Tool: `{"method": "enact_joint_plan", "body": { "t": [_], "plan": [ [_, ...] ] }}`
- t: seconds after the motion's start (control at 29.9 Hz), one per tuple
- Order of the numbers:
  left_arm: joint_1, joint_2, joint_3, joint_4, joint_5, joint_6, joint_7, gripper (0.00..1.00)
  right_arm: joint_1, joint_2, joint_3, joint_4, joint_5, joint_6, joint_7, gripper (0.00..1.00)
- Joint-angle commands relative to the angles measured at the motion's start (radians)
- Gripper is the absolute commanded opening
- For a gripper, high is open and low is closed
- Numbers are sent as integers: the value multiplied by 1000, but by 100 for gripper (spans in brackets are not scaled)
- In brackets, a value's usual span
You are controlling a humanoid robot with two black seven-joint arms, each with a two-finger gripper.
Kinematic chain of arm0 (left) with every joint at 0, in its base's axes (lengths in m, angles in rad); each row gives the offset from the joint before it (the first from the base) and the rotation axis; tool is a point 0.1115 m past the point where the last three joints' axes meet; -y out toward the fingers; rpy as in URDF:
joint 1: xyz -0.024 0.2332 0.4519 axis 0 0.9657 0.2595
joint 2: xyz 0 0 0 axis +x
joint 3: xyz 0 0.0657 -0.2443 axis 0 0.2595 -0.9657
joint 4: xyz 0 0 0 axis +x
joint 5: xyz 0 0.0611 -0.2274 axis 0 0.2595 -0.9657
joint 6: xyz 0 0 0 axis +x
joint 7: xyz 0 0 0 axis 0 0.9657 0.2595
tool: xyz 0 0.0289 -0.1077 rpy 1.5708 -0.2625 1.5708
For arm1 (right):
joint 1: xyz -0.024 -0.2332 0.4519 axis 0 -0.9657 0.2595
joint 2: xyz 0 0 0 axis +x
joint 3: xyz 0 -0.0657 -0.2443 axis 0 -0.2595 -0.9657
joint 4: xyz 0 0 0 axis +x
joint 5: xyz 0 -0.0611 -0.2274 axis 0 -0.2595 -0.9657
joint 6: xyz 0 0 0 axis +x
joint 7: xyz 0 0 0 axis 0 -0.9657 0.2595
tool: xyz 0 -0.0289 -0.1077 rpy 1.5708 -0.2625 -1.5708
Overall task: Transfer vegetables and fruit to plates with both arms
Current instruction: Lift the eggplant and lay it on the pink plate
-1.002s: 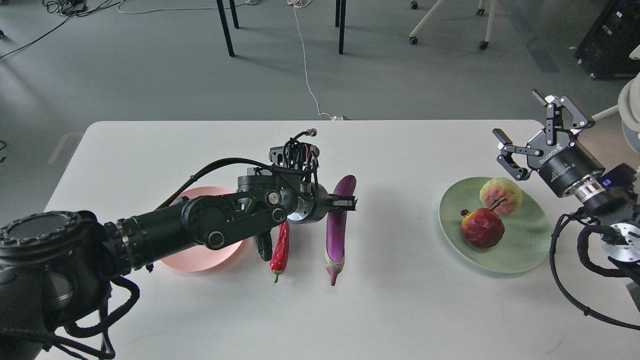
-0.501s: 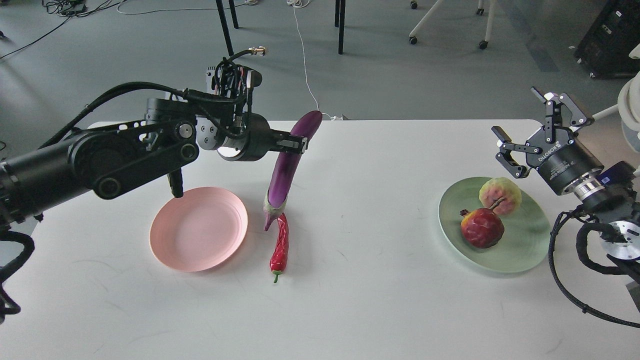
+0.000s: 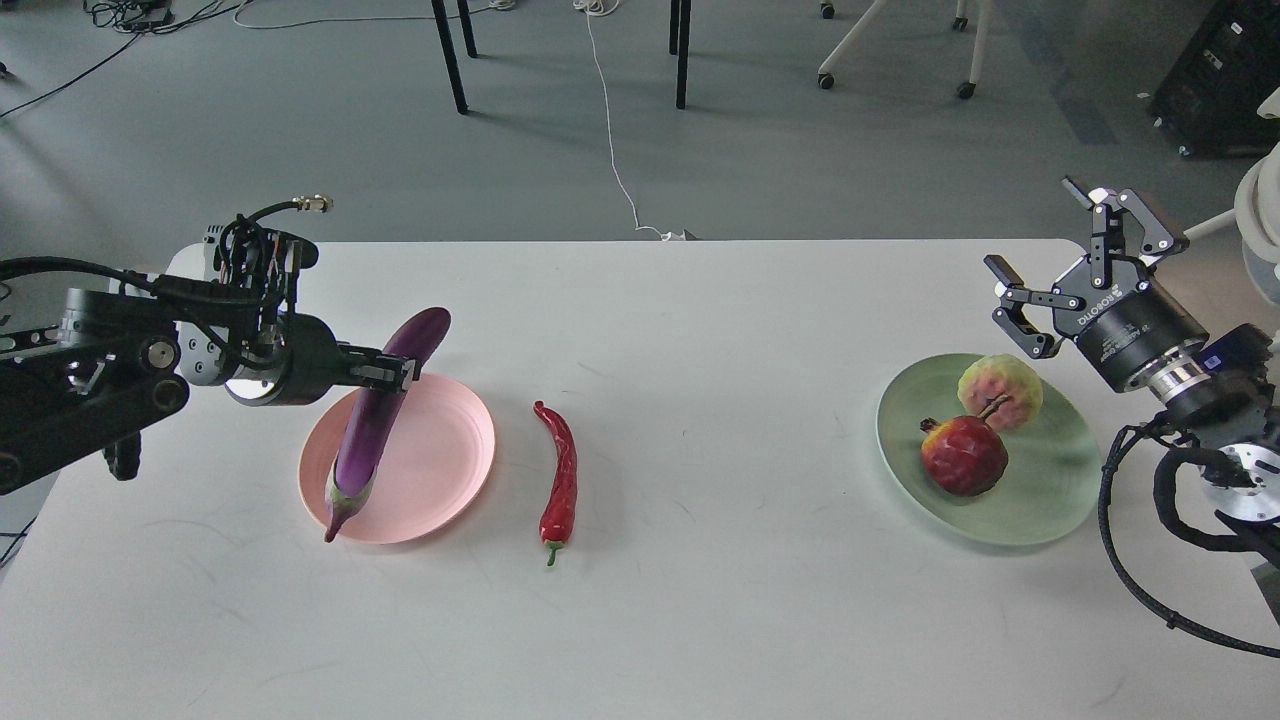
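**Eggplant over the pink plate, release still to come**

The main risk is the drop. The eggplant [image 3: 375, 425] hangs tilted in the left pincer [image 3: 400, 372], gripped near its upper end, with its stem tip over the pink plate [image 3: 450, 455] at the near-left rim. Let go from here, the long, glossy body could tip outward and roll onto the surface [image 3: 700, 620] rather than settling inside the rim. The left pincer is clamped on the eggplant.

The right pincer [image 3: 1050, 270] has its jaws wide apart and holds nothing, hovering behind the green plate [image 3: 1050, 510], where the pomegranate [image 3: 964, 456] and the bumpy fruit [image 3: 1002, 390] already sit. The chili pepper [image 3: 560, 480] lies on the surface just right of the pink plate, not yet moved.
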Motion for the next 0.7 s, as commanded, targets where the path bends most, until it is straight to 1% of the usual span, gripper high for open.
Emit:
{"method": "enact_joint_plan", "body": {
  "t": [0.0,0.1,0.23,0.33,0.47,0.53,0.6,0.67],
  "plan": [
    [29,-3,-1,4,-1,0,1,24,-2,-1,0,0,0,0,0,96],
    [43,-1,-1,11,-1,0,1,26,-2,-1,0,0,0,0,0,96],
    [60,0,1,14,-1,0,1,33,-2,-1,0,0,0,0,0,96],
    [63,2,1,17,-1,0,1,43,-4,-1,0,0,0,0,0,96],
    [64,4,1,27,1,0,0,61,-2,1,0,0,0,0,0,96],
    [63,4,-1,29,10,0,-5,65,-2,-1,0,0,0,0,0,96],
    [61,5,-1,29,15,0,-23,67,-2,-1,0,0,0,0,0,96],
    [52,2,-4,29,15,0,-43,76,-2,-2,0,2,-2,0,0,96]
  ]
}}
